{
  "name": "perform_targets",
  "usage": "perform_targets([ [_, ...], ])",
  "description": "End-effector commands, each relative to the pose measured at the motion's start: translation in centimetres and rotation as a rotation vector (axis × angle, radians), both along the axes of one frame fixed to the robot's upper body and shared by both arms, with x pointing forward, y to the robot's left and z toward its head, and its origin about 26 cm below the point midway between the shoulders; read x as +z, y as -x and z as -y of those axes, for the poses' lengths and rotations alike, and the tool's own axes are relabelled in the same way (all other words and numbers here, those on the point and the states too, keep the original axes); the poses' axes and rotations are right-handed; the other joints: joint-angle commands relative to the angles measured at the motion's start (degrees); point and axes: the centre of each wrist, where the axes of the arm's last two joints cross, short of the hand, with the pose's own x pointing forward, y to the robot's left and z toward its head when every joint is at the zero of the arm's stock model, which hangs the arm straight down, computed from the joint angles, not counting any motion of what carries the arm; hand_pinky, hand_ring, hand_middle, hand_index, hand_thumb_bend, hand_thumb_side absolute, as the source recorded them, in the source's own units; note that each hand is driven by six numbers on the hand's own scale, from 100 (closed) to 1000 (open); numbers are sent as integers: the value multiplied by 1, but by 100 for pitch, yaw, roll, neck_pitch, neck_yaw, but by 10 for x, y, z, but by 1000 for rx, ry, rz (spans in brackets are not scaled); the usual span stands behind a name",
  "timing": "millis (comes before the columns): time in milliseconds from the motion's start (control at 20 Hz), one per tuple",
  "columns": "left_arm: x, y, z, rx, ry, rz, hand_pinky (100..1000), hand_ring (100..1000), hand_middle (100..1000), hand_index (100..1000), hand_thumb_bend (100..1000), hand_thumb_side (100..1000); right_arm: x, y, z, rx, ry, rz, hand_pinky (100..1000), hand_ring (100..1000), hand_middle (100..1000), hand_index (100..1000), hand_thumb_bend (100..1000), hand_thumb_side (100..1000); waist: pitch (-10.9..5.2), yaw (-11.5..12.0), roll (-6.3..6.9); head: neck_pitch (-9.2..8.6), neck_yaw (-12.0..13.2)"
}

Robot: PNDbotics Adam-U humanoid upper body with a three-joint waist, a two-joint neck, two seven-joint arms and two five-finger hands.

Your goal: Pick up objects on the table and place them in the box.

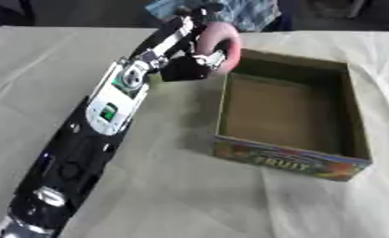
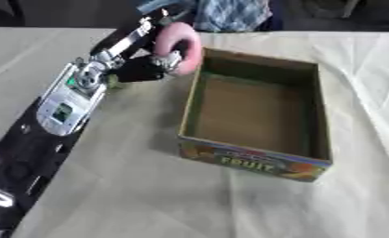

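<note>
I have a pink ring, thick and rounded like a doughnut, held up off the table at the far left corner of the box. It stands on edge, its hole facing roughly toward me, and its right side hangs just over the box's left wall near the back corner. I cannot tell whether it touches the cardboard rim.

My left hand has the ring: the dark fingers are curled around its lower left part and through the hole, with a silver part of the hand showing against the pink. The left arm runs in from the lower left corner, black with silver joints, a white panel with a small green light on the forearm.

The box is open cardboard, brown inside, and I see nothing lying on its floor. Its near outer wall is printed in bright colours with the word FRUIT in yellow letters. It sits a little askew on the table, which is covered in a pale, creased cloth.

At the far edge, behind the ring, there is a piece of blue-and-white checked cloth. My right hand does not show in either view.
</note>
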Motion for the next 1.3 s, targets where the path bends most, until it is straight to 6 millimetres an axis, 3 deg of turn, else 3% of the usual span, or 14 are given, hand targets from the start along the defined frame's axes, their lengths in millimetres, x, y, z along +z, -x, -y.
perform_targets([
  [50,10,0,5,7,16,35,206,349,1000,414,100,537,11,2,0,22,7,31,889,812,585,918,467,1000,-111,-69,-27,-78,95],
  [400,1,-5,8,27,-4,56,220,361,1000,435,100,588,13,1,-2,39,2,28,889,812,585,920,466,1000,-105,-235,8,-70,196],
  [600,-1,-5,9,12,-25,92,253,402,1000,494,100,624,14,1,-1,39,3,24,889,812,584,921,468,1000,-102,-271,37,-78,203],
  [950,-4,-5,9,-2,-105,167,460,643,1000,798,100,733,15,1,-2,39,4,17,889,811,583,923,472,1000,-98,-284,65,-100,179],
  [1300,-9,-5,9,-9,-177,232,493,676,1000,796,100,732,14,1,-1,36,5,8,889,811,581,926,471,1000,-89,-280,71,-118,161],
])
